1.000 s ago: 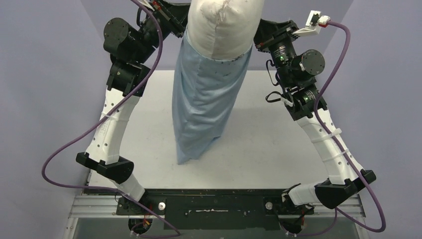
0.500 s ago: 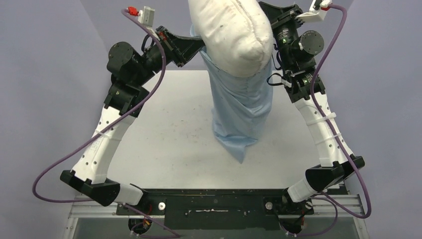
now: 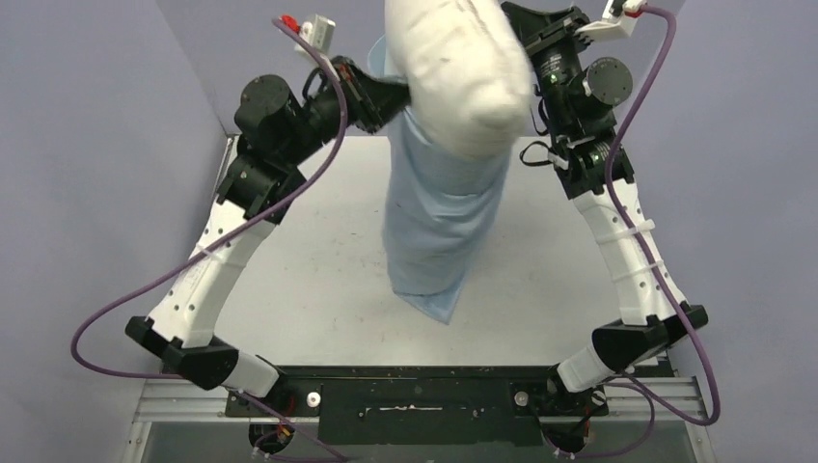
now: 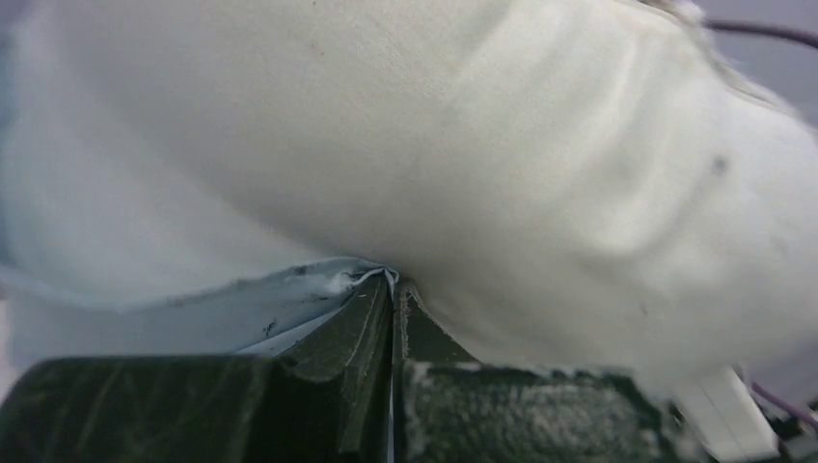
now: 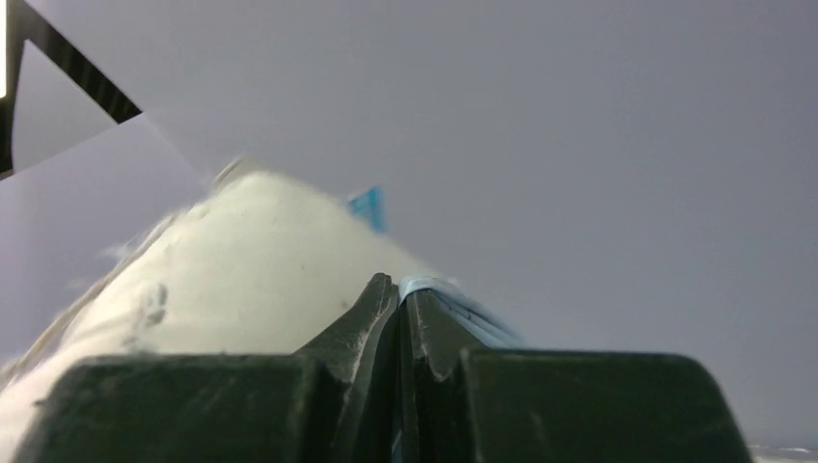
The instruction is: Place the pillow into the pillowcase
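The left claw [image 4: 394, 282] is pressed together, pinching the rim of the pillowcase [image 3: 439, 212] just under the pillow [image 3: 463, 68]. The right claw [image 5: 398, 283] is also pinching a blue edge of the pillowcase. The pillow is sitting partly inside, with its white top bulging out. The blue cloth is hanging down toward the table [image 3: 318, 260]; whether it is touching, I cannot tell.

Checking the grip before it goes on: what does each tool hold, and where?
Both hold the pillowcase by its open rim: left tool on one side, right tool opposite.
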`<state>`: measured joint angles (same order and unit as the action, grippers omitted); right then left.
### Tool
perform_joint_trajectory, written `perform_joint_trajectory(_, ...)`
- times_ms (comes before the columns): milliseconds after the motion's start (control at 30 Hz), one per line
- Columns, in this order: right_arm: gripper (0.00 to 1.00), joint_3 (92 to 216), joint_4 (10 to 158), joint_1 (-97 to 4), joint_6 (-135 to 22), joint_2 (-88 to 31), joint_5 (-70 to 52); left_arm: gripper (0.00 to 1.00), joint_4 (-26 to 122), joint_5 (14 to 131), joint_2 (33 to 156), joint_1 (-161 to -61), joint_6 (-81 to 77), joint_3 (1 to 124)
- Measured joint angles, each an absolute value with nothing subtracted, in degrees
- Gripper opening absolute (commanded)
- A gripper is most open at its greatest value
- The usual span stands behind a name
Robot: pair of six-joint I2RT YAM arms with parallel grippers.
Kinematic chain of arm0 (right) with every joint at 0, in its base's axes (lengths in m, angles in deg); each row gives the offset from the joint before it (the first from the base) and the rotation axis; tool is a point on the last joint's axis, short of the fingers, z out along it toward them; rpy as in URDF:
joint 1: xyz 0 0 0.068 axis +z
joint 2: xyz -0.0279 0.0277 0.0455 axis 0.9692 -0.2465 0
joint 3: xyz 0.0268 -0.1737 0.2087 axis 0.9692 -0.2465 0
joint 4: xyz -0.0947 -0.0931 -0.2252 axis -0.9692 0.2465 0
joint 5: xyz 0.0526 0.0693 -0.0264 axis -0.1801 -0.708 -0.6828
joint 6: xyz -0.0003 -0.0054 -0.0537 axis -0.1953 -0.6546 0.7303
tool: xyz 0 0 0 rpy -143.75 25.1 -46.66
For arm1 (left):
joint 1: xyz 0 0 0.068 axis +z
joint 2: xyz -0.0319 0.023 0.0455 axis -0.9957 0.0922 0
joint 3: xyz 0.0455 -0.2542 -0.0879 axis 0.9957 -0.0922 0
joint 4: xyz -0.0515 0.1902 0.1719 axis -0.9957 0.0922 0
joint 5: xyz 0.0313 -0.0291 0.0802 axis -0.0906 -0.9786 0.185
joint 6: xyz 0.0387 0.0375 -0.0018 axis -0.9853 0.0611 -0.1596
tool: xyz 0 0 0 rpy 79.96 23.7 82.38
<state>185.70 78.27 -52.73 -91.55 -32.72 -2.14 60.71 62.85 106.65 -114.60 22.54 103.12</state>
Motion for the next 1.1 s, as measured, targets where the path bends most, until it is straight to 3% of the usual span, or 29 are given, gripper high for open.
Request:
perform_joint_trajectory(67, 0.00, 191.0, 80.5, -54.7, -91.6, -36.5, -2.5, 0.00, 59.9, 62.0, 102.1, -118.6, 22.5, 97.3)
perform_joint_trajectory(167, 0.00, 193.3, 81.2, -55.9, -92.0, -39.4, -3.6, 0.00, 61.2, 60.5, 101.1, -120.0, 21.5, 98.5)
perform_joint_trajectory(433, 0.00, 184.1, 78.0, -46.7, -89.3, -34.3, -1.6, 0.00, 69.0, 61.3, 117.7, -107.6, 23.9, 121.3)
perform_joint_trajectory(500, 0.00, 186.8, 79.4, -46.7, -89.0, -34.8, -1.7, 0.00, 68.6, 62.8, 116.4, -110.0, 23.5, 118.1)
perform_joint_trajectory(633, 0.00, 198.2, 84.4, -51.1, -90.1, -39.7, -3.2, 0.00, 61.5, 64.5, 104.6, -117.8, 24.1, 99.6)
perform_joint_trajectory(767, 0.00, 203.7, 84.6, -54.0, -92.2, -43.2, -4.3, 0.00, 60.0, 62.6, 97.3, -121.3, 23.7, 95.8)
perform_joint_trajectory(1000, 0.00, 190.5, 78.5, -51.9, -95.4, -36.3, -5.5, 0.00, 64.2, 65.8, 106.1, -114.2, 20.9, 114.3)
perform_joint_trajectory(1100, 0.00, 188.8, 76.9, -51.2, -96.2, -33.7, -5.5, 0.00, 64.2, 66.3, 109.6, -111.5, 21.9, 116.8)
